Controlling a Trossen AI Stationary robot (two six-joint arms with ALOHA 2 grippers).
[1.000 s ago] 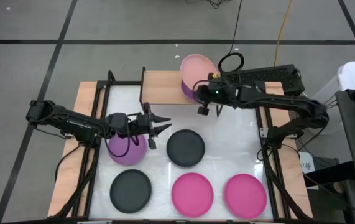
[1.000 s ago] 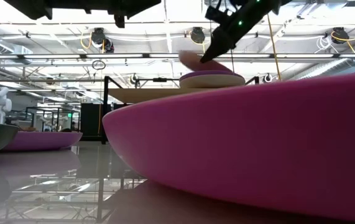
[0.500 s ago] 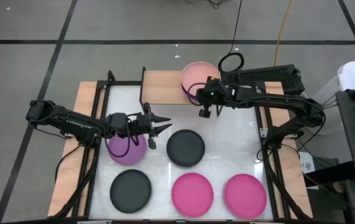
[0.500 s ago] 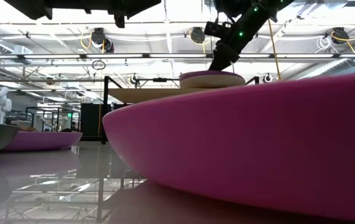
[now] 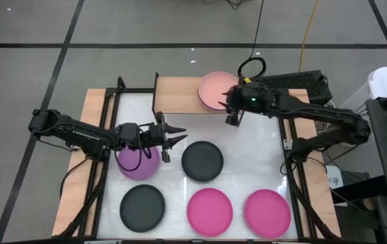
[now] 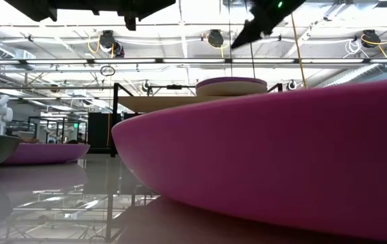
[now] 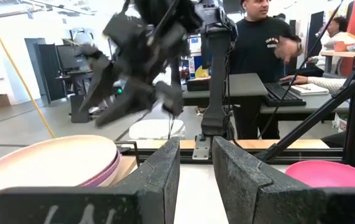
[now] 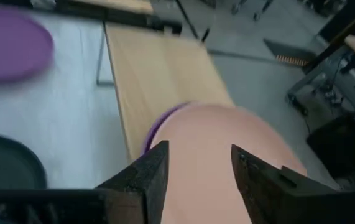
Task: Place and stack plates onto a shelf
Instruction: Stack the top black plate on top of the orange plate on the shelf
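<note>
Jaws: right gripper (image 5: 232,108) parted, empty, beside beige plate (image 5: 217,91) | plate lies stacked on purple plate (image 8: 158,124) at shelf (image 5: 176,95) right end, saving room | left gripper (image 5: 173,134) jaws parted, empty, waiting above worktop (image 5: 254,159); five plates likely remain

- plates (image 5: 209,211): smooth, matt finish, looks like plastic.
- shelf (image 5: 177,93): light wood top, matt; thin black metal legs.
- table (image 5: 247,156): glossy white top, reflective; bare wood edges.
- gripper fingers (image 7: 157,175): dark, rough-textured.
</note>
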